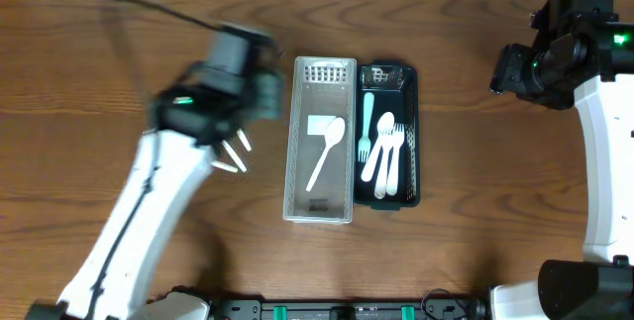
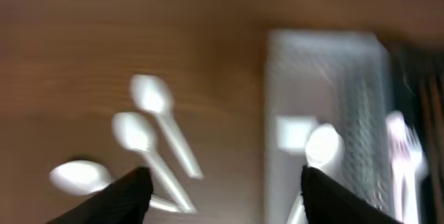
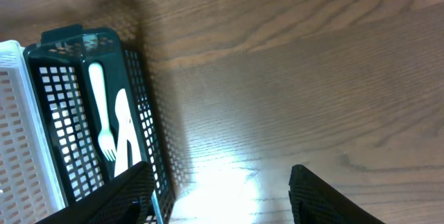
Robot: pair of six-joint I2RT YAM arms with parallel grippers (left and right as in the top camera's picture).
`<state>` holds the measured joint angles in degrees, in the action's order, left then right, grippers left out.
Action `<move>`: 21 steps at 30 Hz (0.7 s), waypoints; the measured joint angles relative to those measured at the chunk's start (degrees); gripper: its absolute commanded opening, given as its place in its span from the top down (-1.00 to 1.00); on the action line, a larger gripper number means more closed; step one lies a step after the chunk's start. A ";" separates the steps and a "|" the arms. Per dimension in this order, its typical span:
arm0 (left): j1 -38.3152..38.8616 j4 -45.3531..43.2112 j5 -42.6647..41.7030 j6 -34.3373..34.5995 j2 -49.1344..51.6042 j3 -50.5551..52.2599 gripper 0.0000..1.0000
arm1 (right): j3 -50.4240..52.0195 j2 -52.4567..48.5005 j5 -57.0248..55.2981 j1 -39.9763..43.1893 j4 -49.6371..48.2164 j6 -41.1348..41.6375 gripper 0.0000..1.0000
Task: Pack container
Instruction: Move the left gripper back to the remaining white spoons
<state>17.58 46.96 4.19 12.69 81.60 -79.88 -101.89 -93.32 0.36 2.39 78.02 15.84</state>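
Observation:
A white basket [image 1: 320,201] holds one white spoon [image 1: 328,147]. Next to it on the right a black basket [image 1: 411,132] holds a pale green fork [image 1: 367,122] and white cutlery [image 1: 386,157]. Three loose white spoons [image 1: 236,154] lie on the table left of the white basket; they also show in the left wrist view [image 2: 149,137]. My left gripper [image 2: 222,189] is open and empty, above the table between the loose spoons and the white basket [image 2: 326,64]. My right gripper [image 3: 218,193] is open and empty over bare wood right of the black basket [image 3: 149,134].
The wooden table [image 1: 475,241] carries the two baskets side by side in the middle. My right arm [image 1: 555,53] is at the far right edge. My left arm [image 1: 149,211] stretches from the front left.

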 measured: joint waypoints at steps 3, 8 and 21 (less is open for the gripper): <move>-9.64 2.60 0.98 5.03 -1.25 -0.46 -0.56 | 0.00 0.00 0.02 0.00 0.00 -0.02 -0.31; -22.05 5.40 0.52 15.78 3.80 0.85 -0.60 | 0.00 -0.02 0.02 0.00 -0.02 -0.09 -0.31; -27.56 5.35 -3.61 26.99 24.87 2.73 -0.61 | 0.00 -0.02 -0.04 0.00 0.13 -0.44 -0.32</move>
<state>-9.98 52.31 0.58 39.68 106.48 -77.14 -101.89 -93.34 0.32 2.39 78.15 15.40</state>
